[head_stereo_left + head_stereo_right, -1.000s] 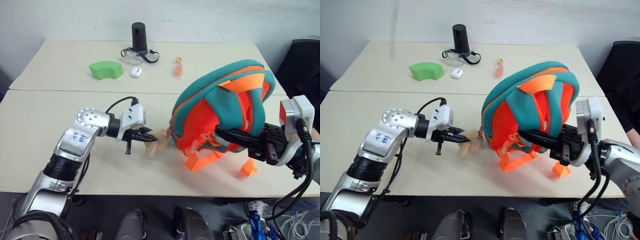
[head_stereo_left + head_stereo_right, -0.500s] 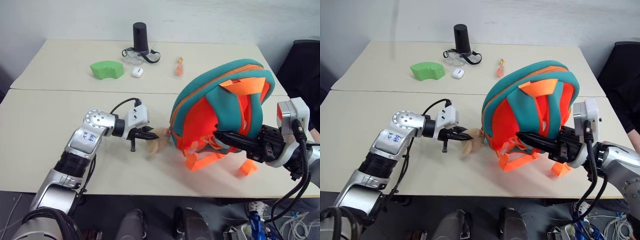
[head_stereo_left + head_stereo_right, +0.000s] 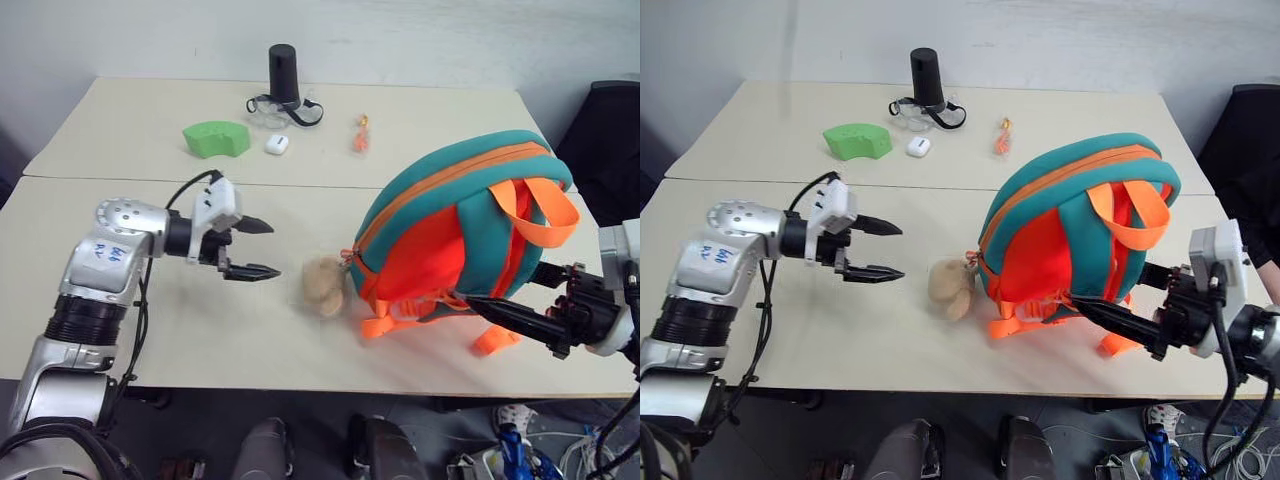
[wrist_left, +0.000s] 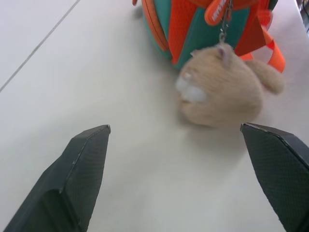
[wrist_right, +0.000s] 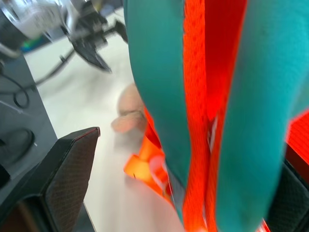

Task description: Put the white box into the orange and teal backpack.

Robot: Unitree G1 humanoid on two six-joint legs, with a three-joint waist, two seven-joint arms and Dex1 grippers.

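On the near right part of the worktop (image 3: pixel 150 330) stands the orange and teal backpack (image 3: pixel 450 230), upright with its strap side facing the robot and an orange loop (image 3: pixel 535 215) arched over its top right. A tan plush toy (image 3: pixel 323 286) lies on the worktop just left of the backpack's base, joined to it by a small chain. Orange webbing tabs (image 3: pixel 385 322) splay out at the near foot of the backpack.

To the left, the left arm reaches in from the near left edge, bent at the elbow, with its forearm running roughly level toward the right. Its left gripper (image 3: pixel 250 248) points at the plush toy but is well apart from it, its two black fingers spread wide and holding nothing. In the left wrist view the toy sits between the two spread fingertips, farther on.

At the near right edge, the right gripper (image 3: pixel 520 298) points leftward toward the foot of the backpack. Its fingers are spread wide, the long lower finger (image 3: pixel 505 315) held in the air in front of the backpack's strap side, well above the worktop; whether it touches the fabric cannot be told.

Along the far side of the worktop lie a green curved block (image 3: pixel 215 138), a small white case (image 3: pixel 274 144), a black cylinder (image 3: pixel 283 72) and a small orange item (image 3: pixel 360 133).
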